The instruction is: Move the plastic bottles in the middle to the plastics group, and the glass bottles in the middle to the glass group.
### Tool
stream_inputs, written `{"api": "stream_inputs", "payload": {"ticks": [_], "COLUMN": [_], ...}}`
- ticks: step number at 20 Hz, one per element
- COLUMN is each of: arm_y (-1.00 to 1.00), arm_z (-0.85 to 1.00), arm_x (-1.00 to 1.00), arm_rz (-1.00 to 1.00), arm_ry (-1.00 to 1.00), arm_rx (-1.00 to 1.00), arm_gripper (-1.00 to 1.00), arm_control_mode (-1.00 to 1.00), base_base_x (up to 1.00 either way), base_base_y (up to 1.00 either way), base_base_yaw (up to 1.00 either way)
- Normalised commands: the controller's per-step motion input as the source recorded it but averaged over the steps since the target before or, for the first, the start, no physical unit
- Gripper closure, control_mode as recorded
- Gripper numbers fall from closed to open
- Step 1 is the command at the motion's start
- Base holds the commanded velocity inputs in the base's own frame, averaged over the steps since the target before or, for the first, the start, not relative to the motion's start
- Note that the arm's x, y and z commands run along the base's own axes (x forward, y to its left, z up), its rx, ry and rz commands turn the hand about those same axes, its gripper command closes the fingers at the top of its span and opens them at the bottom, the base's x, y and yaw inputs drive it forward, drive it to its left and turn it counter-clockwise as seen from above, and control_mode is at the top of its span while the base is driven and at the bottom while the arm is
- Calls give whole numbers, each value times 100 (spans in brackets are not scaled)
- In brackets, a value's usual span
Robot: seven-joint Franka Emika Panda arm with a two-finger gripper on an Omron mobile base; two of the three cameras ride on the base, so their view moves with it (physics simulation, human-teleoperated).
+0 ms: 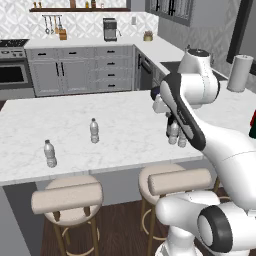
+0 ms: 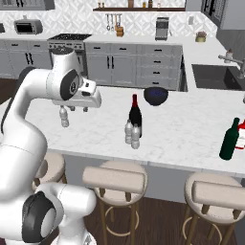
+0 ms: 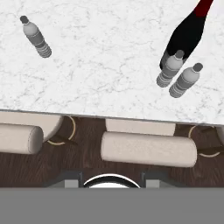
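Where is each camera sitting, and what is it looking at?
Left base view: behind the arm's left, facing the island counter; the white arm fills its right.
Right base view: behind the arm's right, facing the dark red bottle; the arm stands at its left.
Hand view: on the hand, looking down at the counter edge and stools.
Both base views and the hand view share the two middle plastic bottles.

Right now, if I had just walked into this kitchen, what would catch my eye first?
The big white robot arm looming over the white marble island counter. Next, near the counter's front edge, a slim dark red wine bottle standing right behind two small clear grey-capped water bottles. Further right, a tall dark green glass bottle.
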Motion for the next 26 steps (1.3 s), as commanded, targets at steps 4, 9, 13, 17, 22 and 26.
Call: {"api": "stream_inputs", "payload": {"ticks": [4,9,13,17,22,26], "arm_y": [0,-26,-44,-68,-74,-51], "arm_z": [0,-16,-24,-24,-22,-22], "arm_x": [-3,-33,-37,-18,2,25], "arm_rz": [0,-10,-18,-13,-3,12], "arm_ry": [0,0,-4,-5,0,-8], "arm_rx": [0,0,0,4,5,0], "arm_gripper": [-100,-100,-100,-100,-100,-100], "arm_control_mode": [-100,-100,-100,-100,-100,-100], "base_base_x": [0,0,0,0,0,0], "base_base_y": [0,0,0,0,0,0], "base_base_yaw": [0,0,0,0,0,0]}}
